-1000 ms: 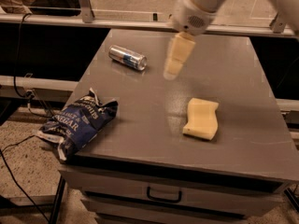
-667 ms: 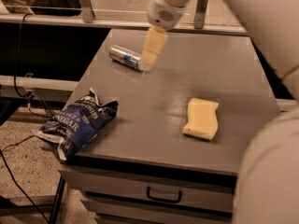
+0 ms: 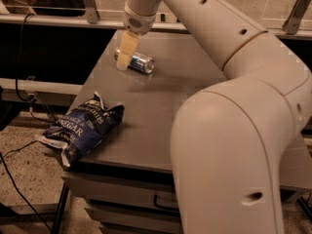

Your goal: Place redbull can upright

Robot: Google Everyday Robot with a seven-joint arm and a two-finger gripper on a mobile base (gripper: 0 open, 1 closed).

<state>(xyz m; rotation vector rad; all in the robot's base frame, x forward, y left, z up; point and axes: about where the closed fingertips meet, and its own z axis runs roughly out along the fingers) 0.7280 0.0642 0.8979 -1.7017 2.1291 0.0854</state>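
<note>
The redbull can (image 3: 138,62) lies on its side at the far left of the grey table (image 3: 161,101), silver and blue, its top end pointing right. My gripper (image 3: 124,56) hangs from the white arm over the can's left end, its cream-coloured fingers covering that end. The arm's large white links fill the right half of the camera view and hide the right side of the table.
A dark blue crinkled chip bag (image 3: 83,129) lies at the table's near left corner, partly over the edge. A rail (image 3: 58,21) runs behind the table. Drawers (image 3: 126,199) sit under the tabletop. Cables lie on the floor at left.
The gripper has moved left across the table, from near the middle to over the can's left end. The arm now blocks the right side, hiding the yellow sponge seen earlier.
</note>
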